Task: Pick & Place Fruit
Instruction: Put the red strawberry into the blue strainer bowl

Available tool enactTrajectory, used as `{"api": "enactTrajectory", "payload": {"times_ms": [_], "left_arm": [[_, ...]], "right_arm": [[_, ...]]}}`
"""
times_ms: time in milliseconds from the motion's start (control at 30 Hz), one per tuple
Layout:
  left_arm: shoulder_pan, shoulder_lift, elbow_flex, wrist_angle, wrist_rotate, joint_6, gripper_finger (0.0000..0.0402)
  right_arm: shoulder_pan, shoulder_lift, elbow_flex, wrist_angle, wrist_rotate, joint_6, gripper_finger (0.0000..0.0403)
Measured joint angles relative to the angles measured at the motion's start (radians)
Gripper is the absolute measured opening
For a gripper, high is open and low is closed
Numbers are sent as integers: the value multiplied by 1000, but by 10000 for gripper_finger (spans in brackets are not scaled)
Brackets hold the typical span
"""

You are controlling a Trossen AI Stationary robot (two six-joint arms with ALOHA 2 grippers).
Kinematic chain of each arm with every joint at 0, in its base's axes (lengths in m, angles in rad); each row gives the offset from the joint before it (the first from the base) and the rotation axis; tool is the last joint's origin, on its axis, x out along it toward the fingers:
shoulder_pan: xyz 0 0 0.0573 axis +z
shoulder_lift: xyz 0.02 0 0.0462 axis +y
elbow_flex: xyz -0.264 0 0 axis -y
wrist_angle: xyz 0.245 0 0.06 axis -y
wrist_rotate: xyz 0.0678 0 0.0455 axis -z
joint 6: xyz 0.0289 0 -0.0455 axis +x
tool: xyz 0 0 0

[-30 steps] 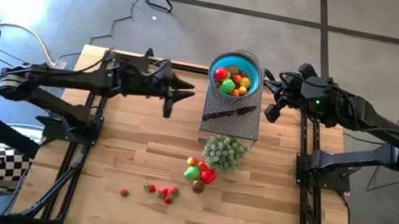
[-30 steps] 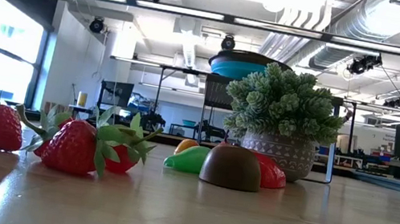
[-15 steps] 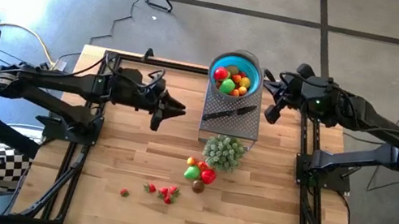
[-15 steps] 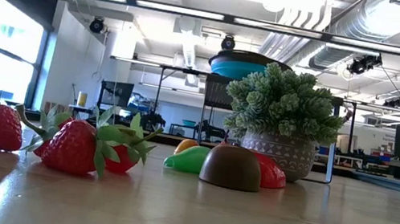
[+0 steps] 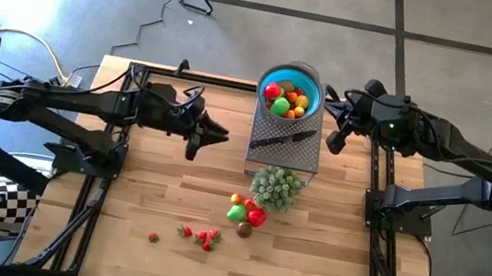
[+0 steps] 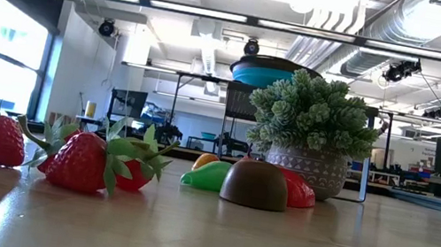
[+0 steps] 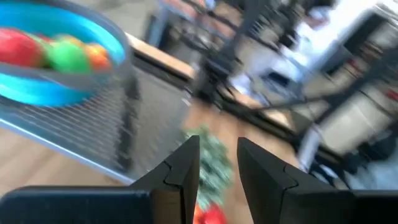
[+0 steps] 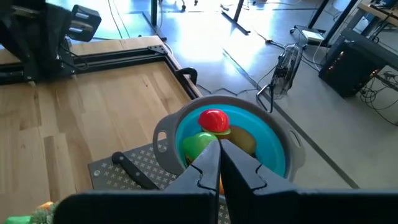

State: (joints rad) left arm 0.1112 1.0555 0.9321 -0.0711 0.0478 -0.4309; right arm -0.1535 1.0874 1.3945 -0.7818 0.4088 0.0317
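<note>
In the middle of the high view, the left gripper [image 5: 216, 134] hangs over bare wood to the left of the grey metal stand [image 5: 285, 147] that carries the blue bowl [image 5: 291, 91]; its fingers [image 7: 186, 163] stand slightly apart with nothing between them. The loose fruit [image 5: 246, 213] it would go for lies toward the lower right of that frame from those fingertips, a small heap just below the pale green plant [image 5: 276, 186], with the strawberries [image 5: 204, 238] further down and left. The heap is compact, with no clear long axis. The left arm looks the nearer, so the reach is probably its job. The right gripper [image 5: 336, 137] waits at the upper right, beside the bowl, fingers pressed together and empty. More fruit already sits in the bowl. No brand, label or writing can be read.
</note>
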Motion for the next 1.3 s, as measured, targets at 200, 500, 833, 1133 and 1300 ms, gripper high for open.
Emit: {"api": "enactTrajectory", "payload": {"times_ms": [200, 500, 833, 1133, 1300], "left_arm": [[-40, -40, 2, -225, 276, -27, 104], [-270, -41, 51, -541, 63, -19, 104], [-496, 0, 67, -700, -143, -141, 104], [-634, 138, 68, -718, -172, -199, 104], [-658, 234, 68, -725, -181, -179, 104]], "right_arm": [[0, 0, 0, 5, 0, 2, 4], [1, 0, 0, 8, 0, 88, 4], [1, 0, 0, 6, -1, 89, 4], [1, 21, 0, 5, -1, 89, 4], [1, 55, 0, 1, -1, 88, 4]]}}
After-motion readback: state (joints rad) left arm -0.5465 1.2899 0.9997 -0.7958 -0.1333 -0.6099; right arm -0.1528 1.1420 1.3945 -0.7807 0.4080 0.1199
